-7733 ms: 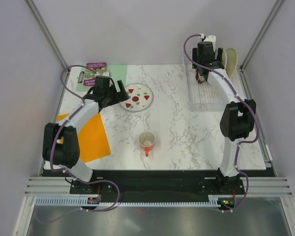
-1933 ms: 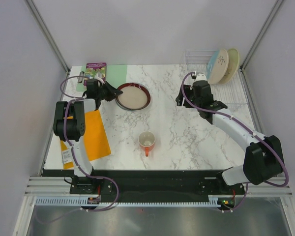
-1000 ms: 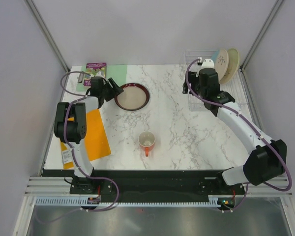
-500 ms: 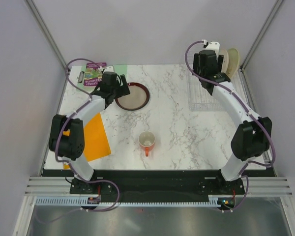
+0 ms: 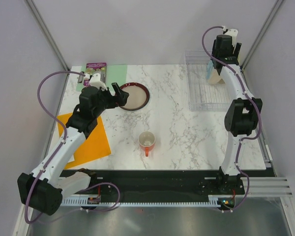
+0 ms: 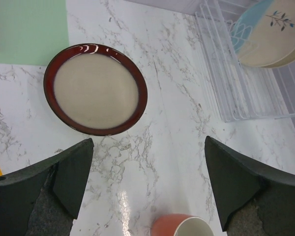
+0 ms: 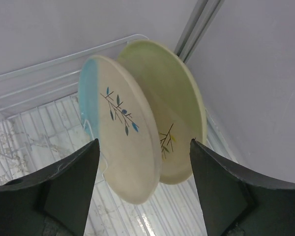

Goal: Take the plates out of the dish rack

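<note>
The dark maroon-rimmed plate (image 5: 133, 96) with tan centre lies flat on the marble table, also in the left wrist view (image 6: 95, 89). The fruit-slice plate is hidden. My left gripper (image 5: 118, 92) is open and empty, raised just left of the maroon plate (image 6: 150, 189). The cream sprig plate (image 7: 125, 142) and the pale yellow-cream plate (image 7: 179, 108) stand upright in the clear wire dish rack (image 5: 206, 91) at its far end. My right gripper (image 7: 145, 196) is open above these two plates, a finger on each side, touching neither (image 5: 218, 66).
An orange-red mug (image 5: 146, 141) stands at the table's middle, its rim in the left wrist view (image 6: 187, 227). An orange sheet (image 5: 91, 137) lies at the left. A green mat (image 5: 113, 73) with a purple booklet (image 5: 94, 69) lies at the back left. Frame posts and walls stand close behind the rack.
My left gripper has drawn back and up from the maroon plate, which stays on the table. My right gripper has swung to the rack's far end, over the two standing plates.
</note>
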Robot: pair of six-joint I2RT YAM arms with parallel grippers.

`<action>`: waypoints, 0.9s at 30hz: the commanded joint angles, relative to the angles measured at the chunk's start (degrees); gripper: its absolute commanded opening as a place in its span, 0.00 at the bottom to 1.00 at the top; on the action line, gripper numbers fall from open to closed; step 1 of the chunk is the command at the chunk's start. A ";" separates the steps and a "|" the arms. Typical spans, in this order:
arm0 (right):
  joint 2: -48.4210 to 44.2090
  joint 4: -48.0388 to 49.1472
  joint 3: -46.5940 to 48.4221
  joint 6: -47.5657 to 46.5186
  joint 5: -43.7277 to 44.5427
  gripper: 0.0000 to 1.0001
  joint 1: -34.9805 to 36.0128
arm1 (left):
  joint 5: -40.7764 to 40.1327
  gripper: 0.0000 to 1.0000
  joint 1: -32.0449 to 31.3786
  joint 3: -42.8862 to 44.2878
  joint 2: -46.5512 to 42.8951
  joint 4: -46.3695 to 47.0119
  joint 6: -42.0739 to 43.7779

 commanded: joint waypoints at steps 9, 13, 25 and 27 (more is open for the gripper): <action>7.15 -0.73 7.70 -2.34 -2.03 0.78 -2.41 | -0.21 1.00 -0.18 -0.53 -3.37 -1.57 -0.37; 9.35 -0.73 8.41 -1.90 -3.26 0.75 -4.00 | 0.14 1.00 -0.18 -0.62 -3.02 -1.75 1.48; 10.50 1.38 7.71 -1.90 -6.43 0.00 -4.61 | 2.34 1.00 -0.18 -2.99 -5.04 0.36 3.59; 9.27 2.08 6.92 -1.99 -6.34 0.00 -4.61 | 2.69 1.00 -0.18 -3.35 -5.13 0.36 3.33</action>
